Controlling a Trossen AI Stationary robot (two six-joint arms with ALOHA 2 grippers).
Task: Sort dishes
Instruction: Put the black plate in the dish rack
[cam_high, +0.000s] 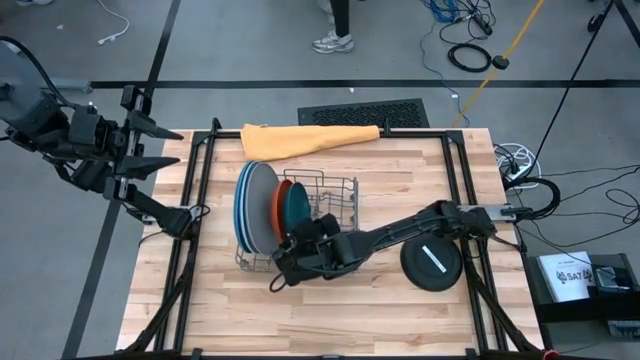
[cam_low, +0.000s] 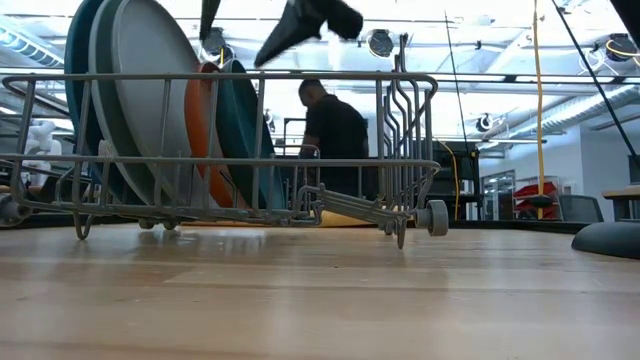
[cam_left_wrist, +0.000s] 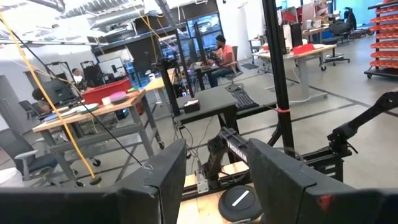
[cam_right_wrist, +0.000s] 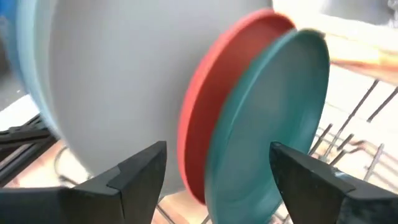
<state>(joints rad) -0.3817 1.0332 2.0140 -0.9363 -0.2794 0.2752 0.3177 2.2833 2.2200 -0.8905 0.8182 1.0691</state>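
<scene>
Right gripper (cam_high: 287, 262) sits at the lower middle of the high view, fingers spread wide and holding nothing, right at the rack's (cam_high: 345, 187) near edge. Just above it in frame the teal plate (cam_high: 298, 207) stands on edge beside the orange plate (cam_high: 279, 209) and grey plate (cam_high: 259, 205). The black plate (cam_high: 431, 262) lies flat, right of centre. Left gripper (cam_high: 160, 145) waits upper left, fingers parted and empty.

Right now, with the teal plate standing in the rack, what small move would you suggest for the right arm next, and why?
Probably draw the right claw back from the rack. Its jaws stand open and empty, the teal plate stands on edge beside the orange plate, and the black plate lies on the table, unsorted.
</scene>
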